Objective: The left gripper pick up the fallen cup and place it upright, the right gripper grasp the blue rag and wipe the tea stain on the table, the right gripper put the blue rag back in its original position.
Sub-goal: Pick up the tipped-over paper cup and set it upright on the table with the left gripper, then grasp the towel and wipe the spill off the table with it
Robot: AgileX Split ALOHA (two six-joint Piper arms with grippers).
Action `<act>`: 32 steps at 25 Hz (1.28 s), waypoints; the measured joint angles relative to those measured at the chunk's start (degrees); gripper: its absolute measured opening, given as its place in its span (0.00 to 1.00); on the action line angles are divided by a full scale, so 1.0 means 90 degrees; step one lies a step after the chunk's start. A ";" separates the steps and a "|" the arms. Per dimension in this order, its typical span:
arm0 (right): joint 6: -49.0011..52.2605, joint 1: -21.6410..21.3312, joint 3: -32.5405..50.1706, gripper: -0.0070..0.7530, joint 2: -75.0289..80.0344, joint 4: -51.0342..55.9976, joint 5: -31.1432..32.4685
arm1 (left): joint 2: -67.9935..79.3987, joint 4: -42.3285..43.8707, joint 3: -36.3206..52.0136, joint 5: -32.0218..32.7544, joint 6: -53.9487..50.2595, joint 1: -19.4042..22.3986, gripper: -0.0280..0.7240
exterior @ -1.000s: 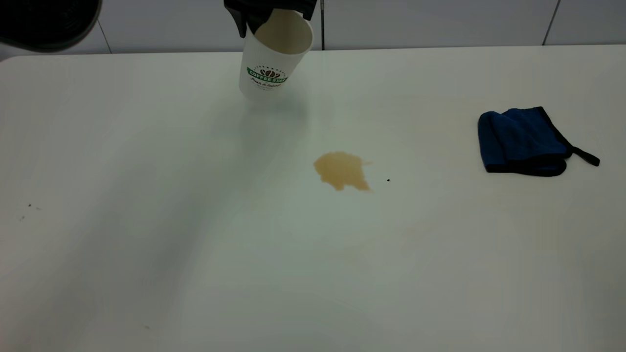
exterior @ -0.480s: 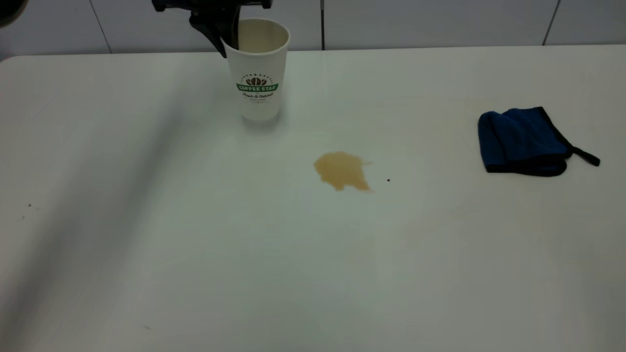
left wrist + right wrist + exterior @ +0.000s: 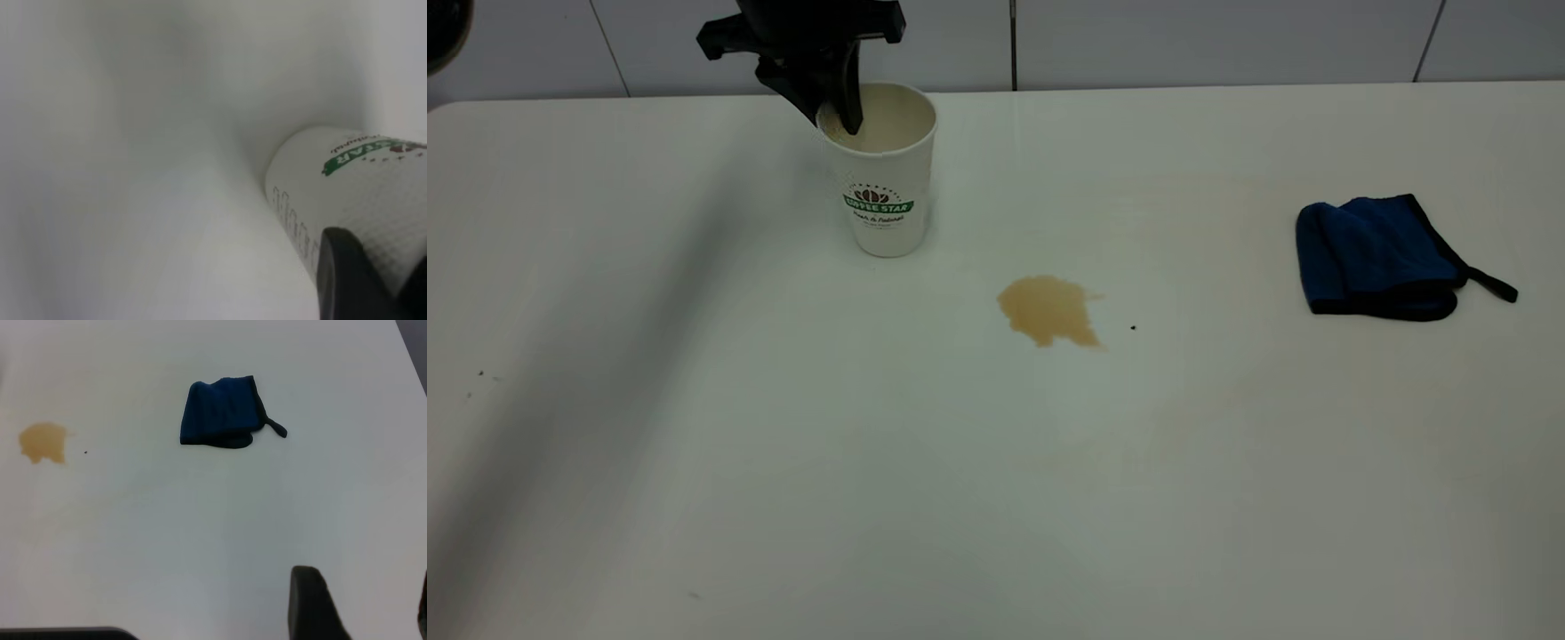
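the left gripper (image 3: 838,111) is letting go of the rim of the cup (image 3: 882,182), now standing upright on the table (image 3: 783,444) behind the tea stain (image 3: 1047,309). light, thin-walled paper, probably crushing easily under squeeze.

The left gripper (image 3: 838,105) is matte black, with a wide flat crossbar on top and short tapering fingers (image 3: 852,100) beneath it, one of them showing in its wrist view as a rounded black pad. Of the right gripper (image 3: 360,607), only dark grey, blunt, rounded fingers (image 3: 311,603) show.
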 joint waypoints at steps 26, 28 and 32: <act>0.0000 0.0000 0.0000 0.56 0.0000 0.0000 0.0000 | -0.1792 0.0408 -0.0393 0.0139 0.0174 -0.0092 0.64; 0.0000 0.0000 0.0000 0.56 0.0000 0.0000 0.0000 | -0.2302 0.0432 0.0124 0.0139 0.0292 -0.0200 0.58; 0.0000 0.0000 0.0000 0.56 0.0000 0.0000 0.0000 | -0.3656 0.0753 0.1676 0.0139 0.0427 -0.0406 0.51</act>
